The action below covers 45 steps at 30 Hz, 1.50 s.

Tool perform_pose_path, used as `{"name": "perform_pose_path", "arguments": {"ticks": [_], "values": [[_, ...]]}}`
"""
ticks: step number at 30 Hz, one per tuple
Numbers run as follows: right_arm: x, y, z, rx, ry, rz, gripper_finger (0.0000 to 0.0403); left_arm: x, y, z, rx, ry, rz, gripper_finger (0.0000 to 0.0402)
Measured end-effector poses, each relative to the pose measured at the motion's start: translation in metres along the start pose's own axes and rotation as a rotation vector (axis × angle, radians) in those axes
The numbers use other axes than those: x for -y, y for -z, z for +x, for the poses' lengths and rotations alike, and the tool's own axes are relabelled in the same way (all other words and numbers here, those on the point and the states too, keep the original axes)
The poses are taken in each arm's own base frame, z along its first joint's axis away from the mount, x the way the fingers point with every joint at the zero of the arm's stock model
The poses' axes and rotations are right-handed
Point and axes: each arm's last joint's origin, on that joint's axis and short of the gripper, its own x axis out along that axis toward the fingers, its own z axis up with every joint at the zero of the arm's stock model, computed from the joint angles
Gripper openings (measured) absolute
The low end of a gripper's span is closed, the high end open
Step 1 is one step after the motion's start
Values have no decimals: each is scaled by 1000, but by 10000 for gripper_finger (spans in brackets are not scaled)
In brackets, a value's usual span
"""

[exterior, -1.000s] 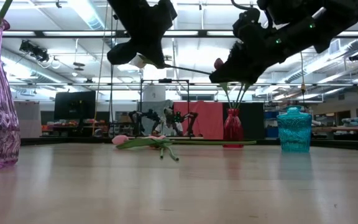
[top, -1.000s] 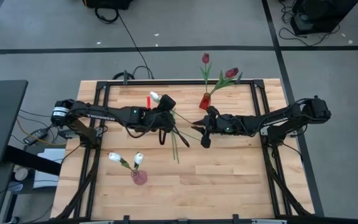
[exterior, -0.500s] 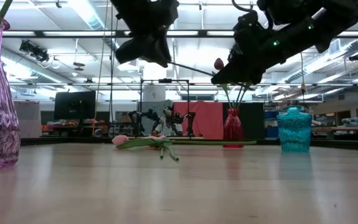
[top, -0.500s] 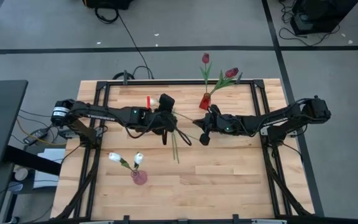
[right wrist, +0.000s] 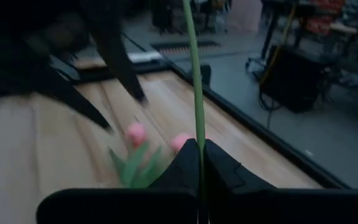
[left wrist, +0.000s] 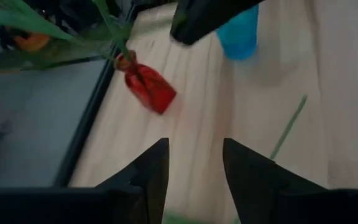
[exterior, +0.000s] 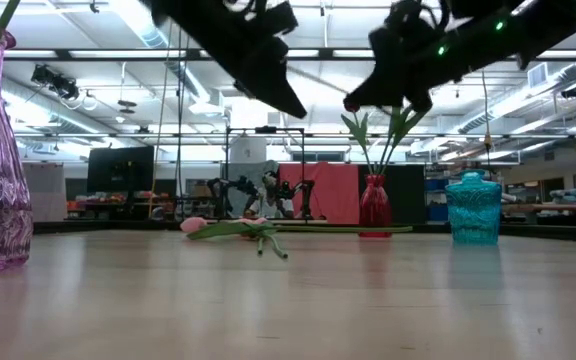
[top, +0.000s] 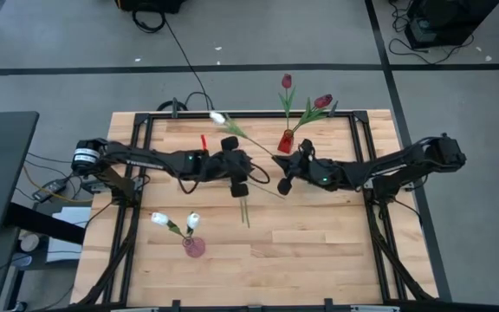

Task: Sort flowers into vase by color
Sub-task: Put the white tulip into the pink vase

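Note:
A white tulip (top: 217, 116) is held in the air over the table's middle by my right gripper (top: 278, 161), which is shut on its green stem (right wrist: 197, 74). My left gripper (left wrist: 194, 177) hangs open just left of it, holding nothing. A red vase (top: 286, 139) at the far edge holds two dark red tulips (top: 322, 101). A pink vase (top: 194, 247) near the front holds two white tulips (top: 192, 222). Pink tulips (right wrist: 135, 133) lie on the table under the arms. My right gripper pinches the white tulip's stem (right wrist: 198, 140) between its two fingers, toward the stem's lower end. The fingers come nearly level from the table's right and point roughly along the stem. The flower is lifted clear and slants toward the far left, head uppermost.
A blue vase (exterior: 473, 210) stands beside the red vase (exterior: 374, 205), to its right in the low view. A loose green stem (top: 243, 208) lies on the wood near the middle. A black frame (top: 145, 130) borders the table. The two grippers hang close together.
My left gripper has let go of the white tulip, rolled about its own axis and sunk a little. The flower now hangs from my right gripper alone, and its white head has swung toward the table's far edge.

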Motion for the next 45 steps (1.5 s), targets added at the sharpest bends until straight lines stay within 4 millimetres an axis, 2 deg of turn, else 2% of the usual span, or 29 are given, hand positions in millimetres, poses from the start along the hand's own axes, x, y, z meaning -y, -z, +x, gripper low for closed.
{"name": "perform_pose_path", "arguments": {"ticks": [5,8,12,20,28,36,45], "values": [[-5,-16,-18,76,-30,-5,11,-1,15,13,248,37,-170,156],[-9,-21,-28,144,-60,-21,11,-8,14,10,472,45,-280,156],[-11,-21,-35,226,-93,-24,11,-13,13,3,690,73,-339,156],[-16,-22,-37,307,-208,-42,13,-17,-1,-10,894,135,-349,156],[-18,-21,-36,309,-231,-45,20,-18,-14,-16,955,198,-336,149],[-20,-25,-40,352,-291,-36,18,-15,-10,-9,874,242,-311,105],[-21,-26,-42,367,-240,-60,18,-14,-9,-9,882,282,-264,97]]}}
